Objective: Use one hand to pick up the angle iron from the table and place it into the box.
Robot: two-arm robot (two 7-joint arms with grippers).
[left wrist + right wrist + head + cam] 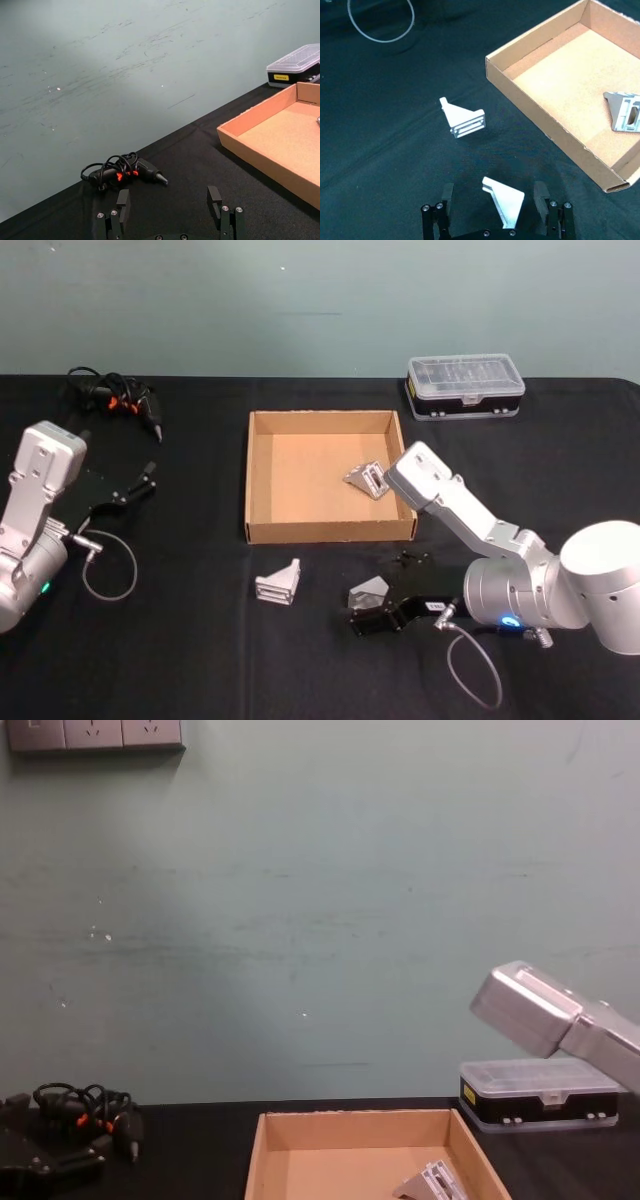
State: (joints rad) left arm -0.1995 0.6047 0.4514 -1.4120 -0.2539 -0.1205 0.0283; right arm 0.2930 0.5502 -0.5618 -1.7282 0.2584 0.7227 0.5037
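Three silver angle irons show. One (367, 480) (623, 111) (430, 1182) lies inside the tan box (262, 480) (545, 122) (262, 1145) near its right wall. A second (279, 583) (463, 119) stands on the black table (180, 660) in front of the box. The third (368, 594) (505, 202) sits on the table between the fingers of my right gripper (388, 592) (492, 196), which is open around it, with gaps on both sides. My left gripper (138, 483) (168, 200) is open and holds nothing, parked at the table's left.
A black corded tool (120, 400) (125, 172) (90, 1115) lies at the back left. A clear-lidded black case (465, 386) (295, 65) (540, 1092) stands behind the box at the right. My right wrist's camera (425, 480) (530, 1005) hangs over the box's right wall near the front.
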